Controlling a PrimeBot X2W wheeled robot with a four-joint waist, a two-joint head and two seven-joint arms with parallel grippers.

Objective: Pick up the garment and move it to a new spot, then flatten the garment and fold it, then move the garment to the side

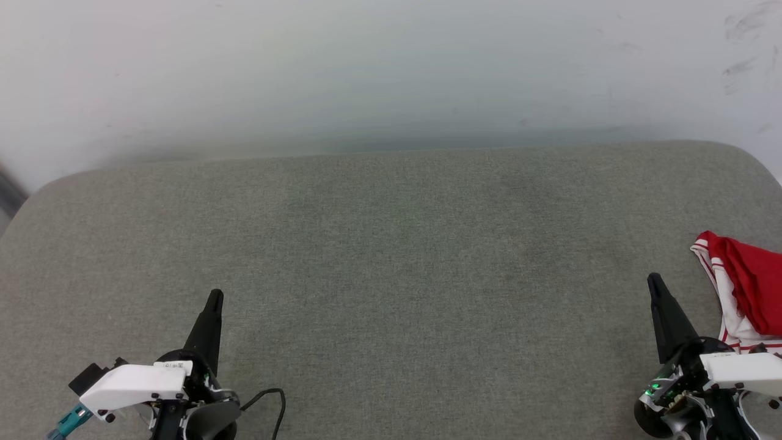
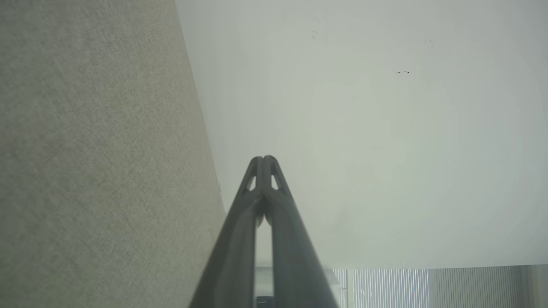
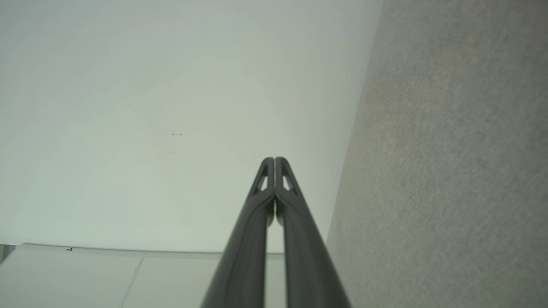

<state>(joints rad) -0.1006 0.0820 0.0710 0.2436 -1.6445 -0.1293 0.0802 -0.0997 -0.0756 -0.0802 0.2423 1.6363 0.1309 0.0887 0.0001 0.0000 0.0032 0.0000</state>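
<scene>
right now both our grippers are closed tight and empty. the left gripper (image 1: 215,297) hangs over bare grey tabletop (image 1: 391,244). the right gripper (image 1: 655,282) sits just beside the red-and-white jersey (image 1: 748,284), not touching it. the jersey lies crumpled far on our right, partly cut off by the head view. we judge the risk is reaching in without opening the jaws and shoving the cloth toward the tabletop's edge, or pinching a single layer so it drags bunched.
</scene>
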